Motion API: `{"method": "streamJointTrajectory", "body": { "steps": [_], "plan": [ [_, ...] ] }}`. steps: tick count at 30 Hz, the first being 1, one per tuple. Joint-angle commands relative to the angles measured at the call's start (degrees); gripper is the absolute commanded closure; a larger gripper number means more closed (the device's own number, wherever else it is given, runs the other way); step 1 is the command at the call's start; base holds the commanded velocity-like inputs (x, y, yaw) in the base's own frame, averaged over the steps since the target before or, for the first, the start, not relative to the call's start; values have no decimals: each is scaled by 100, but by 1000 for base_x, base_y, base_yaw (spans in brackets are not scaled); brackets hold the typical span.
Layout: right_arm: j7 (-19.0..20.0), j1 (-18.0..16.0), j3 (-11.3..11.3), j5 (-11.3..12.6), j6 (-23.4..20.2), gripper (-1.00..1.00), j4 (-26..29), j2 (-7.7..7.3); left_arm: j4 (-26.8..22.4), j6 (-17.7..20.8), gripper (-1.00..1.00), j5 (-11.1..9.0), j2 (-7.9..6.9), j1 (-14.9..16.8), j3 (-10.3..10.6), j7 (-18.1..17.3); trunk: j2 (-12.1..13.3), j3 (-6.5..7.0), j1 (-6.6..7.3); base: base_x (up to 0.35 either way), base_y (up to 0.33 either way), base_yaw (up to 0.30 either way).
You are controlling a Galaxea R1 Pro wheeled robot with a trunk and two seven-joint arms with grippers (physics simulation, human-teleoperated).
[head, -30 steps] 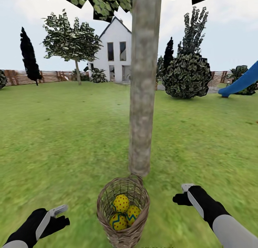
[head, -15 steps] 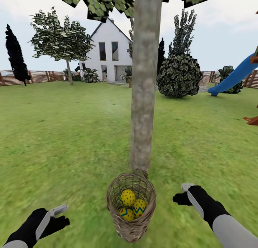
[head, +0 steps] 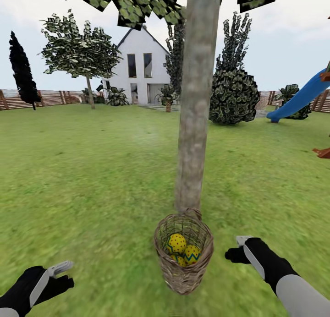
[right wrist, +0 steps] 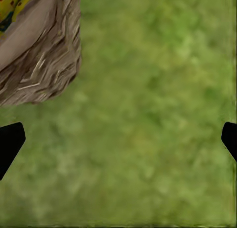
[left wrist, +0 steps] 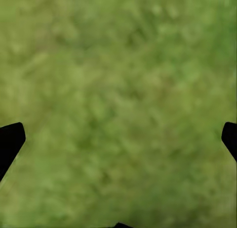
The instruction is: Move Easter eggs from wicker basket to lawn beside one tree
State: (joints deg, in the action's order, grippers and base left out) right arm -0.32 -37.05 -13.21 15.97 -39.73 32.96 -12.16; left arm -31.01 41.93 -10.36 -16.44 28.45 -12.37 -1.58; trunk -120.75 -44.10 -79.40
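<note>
The wicker basket (head: 183,255) stands upright on the lawn (head: 91,179), right at the foot of the tree (head: 195,124). Inside it lie the three Easter eggs (head: 177,243), yellow with teal zigzags, one partly under the others. My right gripper (head: 239,247) hovers open just right of the basket, nothing between its fingers. In the right wrist view the basket (right wrist: 42,55) sits at one corner with an egg (right wrist: 7,3) peeking over its rim. My left gripper (head: 60,270) hangs open over bare grass, well left of the basket. The left gripper (left wrist: 118,139) faces only grass.
A white house (head: 137,67), a second leafy tree (head: 82,56), a dark cypress (head: 22,74), a round bush (head: 234,97) and a wooden fence (head: 46,98) stand far back. A blue slide (head: 302,97) is at far right. Open grass surrounds the trunk.
The camera has moved, so the near trunk and basket now sit further right in the picture. My left arm has moved further left. The eggs stay in the basket.
</note>
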Motion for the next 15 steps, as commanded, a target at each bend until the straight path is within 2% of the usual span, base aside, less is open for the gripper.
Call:
{"method": "streamJointTrajectory", "body": {
  "steps": [1,2,4,7,9,15],
  "plan": [
    [13,-4,-32,46,-23,-100,-62,-140,-3,25,-100,-8,-8,3,-20,-17,-3,-6,2,-117,301,0],
    [30,-4,-32,75,-23,-100,-140,-363,-2,25,-100,-9,-17,3,-18,-15,-3,-6,2,-113,301,0],
    [103,-4,-32,97,-27,-100,-214,-668,-2,24,-100,-10,-37,3,-19,-17,-3,-6,2,-111,302,0],
    [165,-4,-42,100,-17,-100,-256,-935,-5,19,-100,-10,-48,3,-20,-18,-3,-6,2,-109,302,0],
    [178,-2,-59,69,-11,-100,-267,-1008,-9,14,-100,-15,-51,3,-20,-21,-3,-6,2,-109,302,0],
    [181,-4,-83,31,-10,-100,-272,-993,-17,15,-100,-24,-28,3,-12,-27,-3,-6,2,-95,302,0]
  ]
}}
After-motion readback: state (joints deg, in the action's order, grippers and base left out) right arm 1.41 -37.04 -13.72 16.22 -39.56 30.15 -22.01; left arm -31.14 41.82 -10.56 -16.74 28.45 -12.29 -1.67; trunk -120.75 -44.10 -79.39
